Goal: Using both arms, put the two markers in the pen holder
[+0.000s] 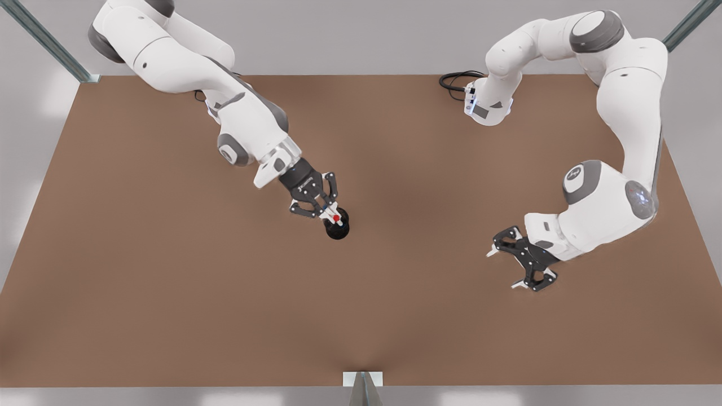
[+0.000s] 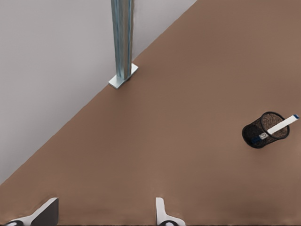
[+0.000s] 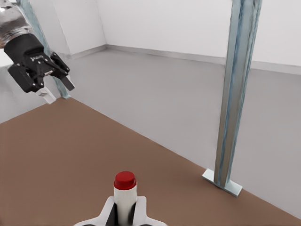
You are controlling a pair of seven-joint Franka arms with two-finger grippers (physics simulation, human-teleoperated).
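- My right gripper (image 3: 125, 207) is clamped on the red marker (image 3: 125, 186). The marker stands upright between the pads, its red end pointing up toward the wrist.
- In the front view this gripper (image 1: 333, 213) sits right over the pen holder (image 1: 338, 230), and the red end (image 1: 337, 217) shows just above the rim. I cannot tell whether the lower tip is inside the cup yet.
- Risk: if I let go while the tip is off-centre or above the rim, the marker could strike the edge and roll away across the table (image 1: 169, 282).
- Risk: the blue marker (image 2: 277, 126) lies slanted in the pen holder (image 2: 256, 134), its white end sticking out past the rim. The red one could land on it and jam, or lever it out.
- Risk: the cup looks light and shorter than a marker. A sideways nudge from my fingers, or two long markers leaning the same way, could tip it.
- My left gripper (image 1: 502, 269) waits with its fingers spread and nothing in them, well apart on the front view's right, out of the way.
- Farther off, the metal post (image 3: 237, 94) at the table edge and the black cable (image 1: 457, 79) near the far side do not block anything.
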